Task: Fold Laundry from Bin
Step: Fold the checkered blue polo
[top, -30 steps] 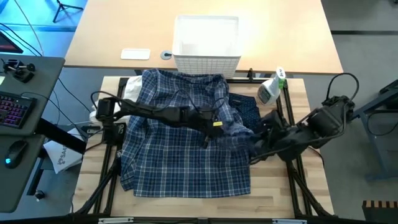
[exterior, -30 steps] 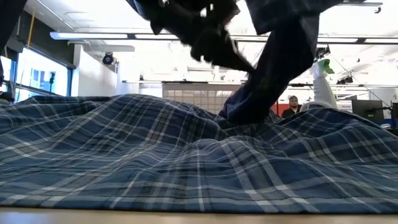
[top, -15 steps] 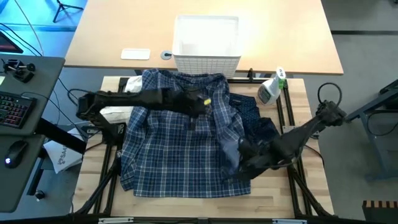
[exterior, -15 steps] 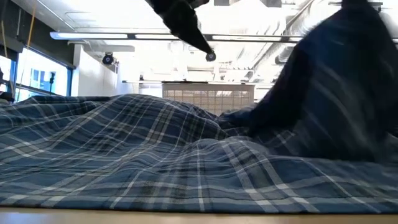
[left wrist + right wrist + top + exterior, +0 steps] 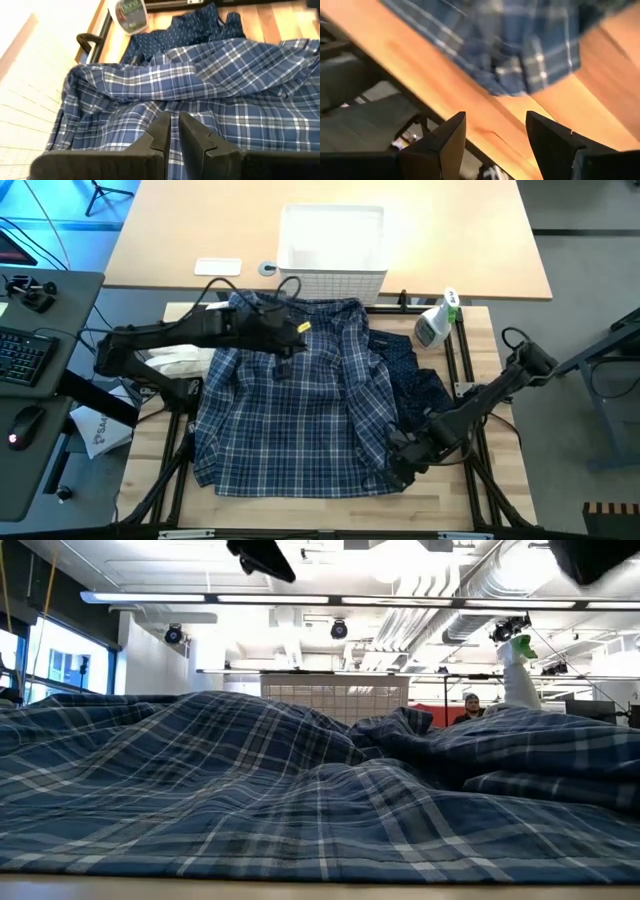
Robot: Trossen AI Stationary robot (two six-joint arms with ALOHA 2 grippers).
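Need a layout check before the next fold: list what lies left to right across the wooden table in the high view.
White cloth → left gripper → blue-white plaid shirt → right gripper at the shirt's right hem → spray bottle at the far right edge.

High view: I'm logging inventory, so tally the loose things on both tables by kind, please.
Garments: 2, plaid shirt, navy dotted trousers
Baskets: 1, white bin
Spray bottles: 1
Flat white items: 1
Small round discs: 1
White cloths: 1
Total: 7
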